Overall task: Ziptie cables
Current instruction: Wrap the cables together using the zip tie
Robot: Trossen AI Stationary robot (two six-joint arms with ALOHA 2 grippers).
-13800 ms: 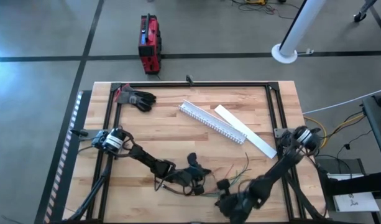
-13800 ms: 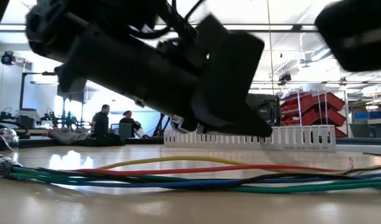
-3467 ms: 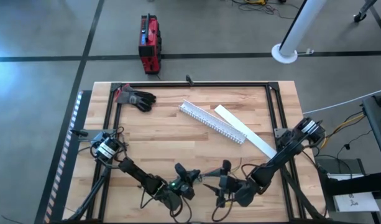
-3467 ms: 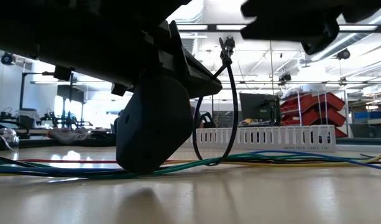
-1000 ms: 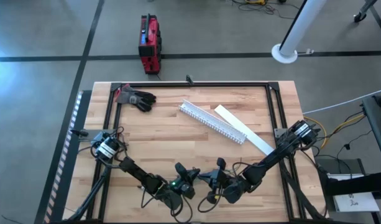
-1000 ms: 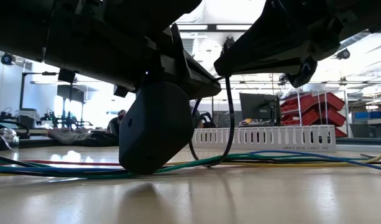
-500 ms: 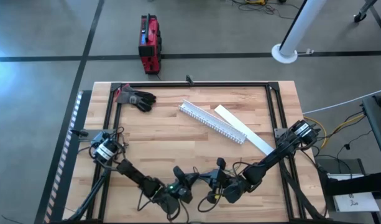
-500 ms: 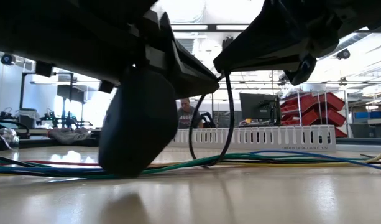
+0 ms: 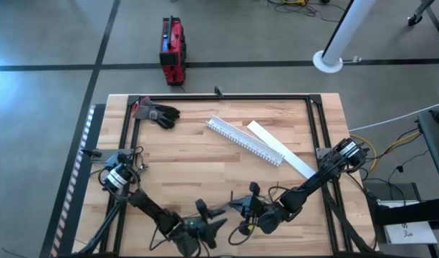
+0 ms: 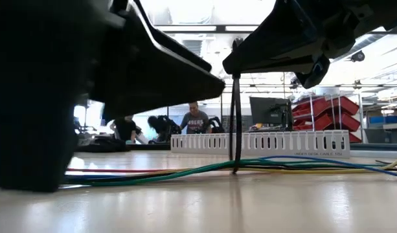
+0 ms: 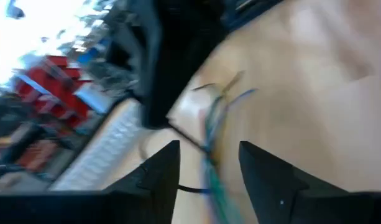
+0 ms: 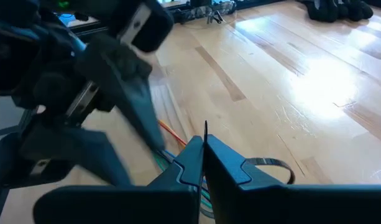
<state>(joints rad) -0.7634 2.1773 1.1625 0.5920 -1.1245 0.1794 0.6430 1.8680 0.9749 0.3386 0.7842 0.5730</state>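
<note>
Printed line low on the white slotted channel (image 10: 260, 144), low view: only "CABLE" half legible, the rest too small. No other readable writing.

Tabletop (image 9: 198, 154): pale butcher-block wood, strips running left to right, bordered by a black metal frame (image 9: 226, 97). The slotted channel is comb-toothed plastic, lying diagonally in the far middle, with its flat white lid (image 9: 282, 150) just beside it on the right. Dark work glove (image 9: 157, 113) with a red cuff at the far left corner. Red case (image 9: 172, 49) on the grey floor beyond the far edge.

Cables (image 10: 185, 171): thin, flexible, insulated in green, blue, yellow and red, lying flat near the near edge at centre, between the two claws.

Right claw (image 12: 203, 163): fingers pressed together on a thin black zip tie (image 10: 236, 107), which hangs straight down to the cables in the low view. Its loop hangs around the cables.

Left claw (image 11: 206, 163): fingers spread apart, nothing between them, low over the cables at the near edge, just left of the right claw.

Open room: the whole middle band of wood, between the channel and the claws, is bare. The near edge is crowded with both arms and cable.

People sit in the room far behind.
</note>
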